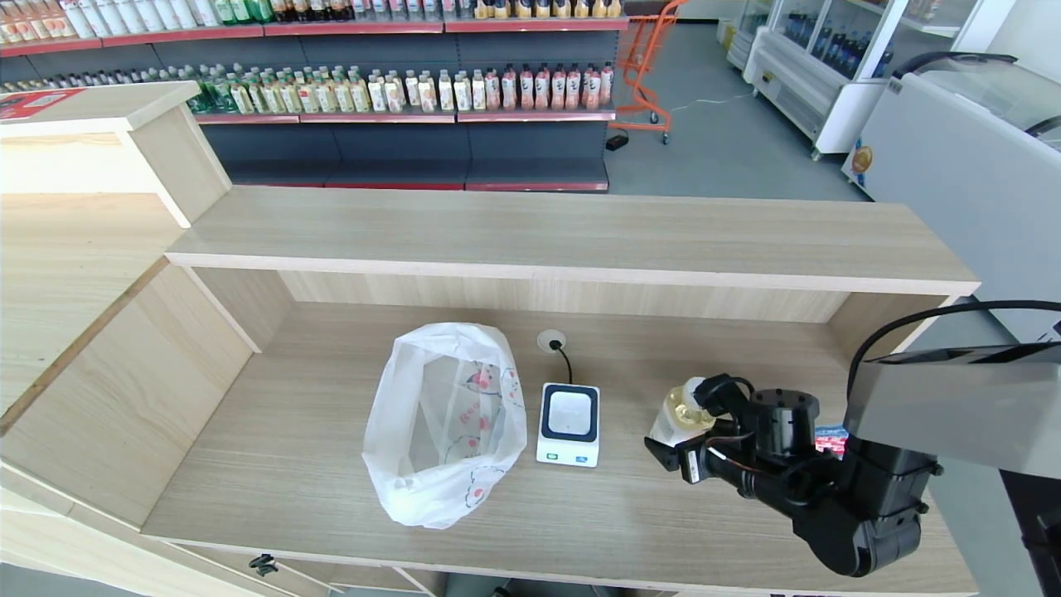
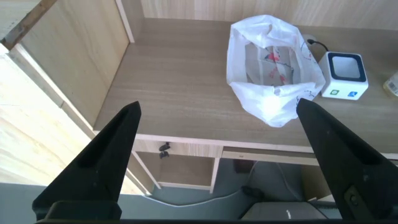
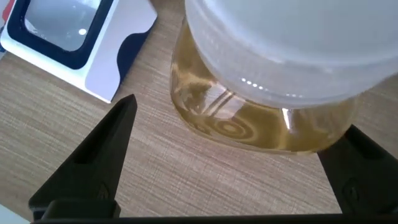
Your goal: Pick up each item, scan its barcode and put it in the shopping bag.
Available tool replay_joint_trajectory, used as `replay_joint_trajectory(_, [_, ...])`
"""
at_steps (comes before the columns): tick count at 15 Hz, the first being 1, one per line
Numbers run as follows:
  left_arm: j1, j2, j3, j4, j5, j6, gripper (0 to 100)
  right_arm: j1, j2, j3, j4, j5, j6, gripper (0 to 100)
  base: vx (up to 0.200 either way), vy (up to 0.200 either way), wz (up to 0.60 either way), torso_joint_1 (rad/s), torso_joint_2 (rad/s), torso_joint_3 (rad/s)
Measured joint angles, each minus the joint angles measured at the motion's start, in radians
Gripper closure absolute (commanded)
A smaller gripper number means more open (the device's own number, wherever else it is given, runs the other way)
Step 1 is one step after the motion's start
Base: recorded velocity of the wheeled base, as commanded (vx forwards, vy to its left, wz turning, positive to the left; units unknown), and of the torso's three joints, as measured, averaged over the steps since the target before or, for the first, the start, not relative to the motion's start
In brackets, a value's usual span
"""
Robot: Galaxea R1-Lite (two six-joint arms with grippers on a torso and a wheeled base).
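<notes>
- Here, the bottle point(image 1: 675, 408) of yellow liquid stands upright on the desk point(image 1: 290, 448), just beside the scanner point(image 1: 569, 419) on its right. The shopping bag point(image 1: 448, 423) sits with its mouth open on the scanner's other side.
- The right gripper point(image 1: 692, 424) is spread wide with a finger on each side of the bottle. As far as the right wrist view shows, it touches neither wall, so the step in hand looks like the grasp.
- To do it well, centre the jaws on the body below the white cap, close evenly, then lift straight up so the bottle neither tips nor knocks the scanner.
- The clear wall is probably slick, so a firm squeeze seems wise.
- The left gripper point(image 2: 219, 109) hangs released beyond the desk's left front, well apart from the bag.
</notes>
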Motion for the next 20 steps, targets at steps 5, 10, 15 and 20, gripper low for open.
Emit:
replay_joint_trajectory(5, [0.0,0.0,0.0,0.0,0.0,0.0,0,0.018,0.062,-0.069,-0.076,-0.004,-0.001,0,0.0,0.0,0.0,0.0,0.0,0.0])
replay_joint_trajectory(10, [0.0,0.0,0.0,0.0,0.0,0.0,0,0.022,0.099,-0.182,-0.074,0.001,-0.009,0,0.0,0.0,0.0,0.0,0.0,0.0])
replay_joint_trajectory(15, [0.0,0.0,0.0,0.0,0.0,0.0,0,0.027,0.121,-0.228,-0.072,0.0,-0.01,100,0.0,0.0,0.0,0.0,0.0,0.0])
replay_joint_trajectory(20, [0.0,0.0,0.0,0.0,0.0,0.0,0,0.016,0.107,-0.243,-0.073,0.001,-0.028,100,0.0,0.0,0.0,0.0,0.0,0.0])
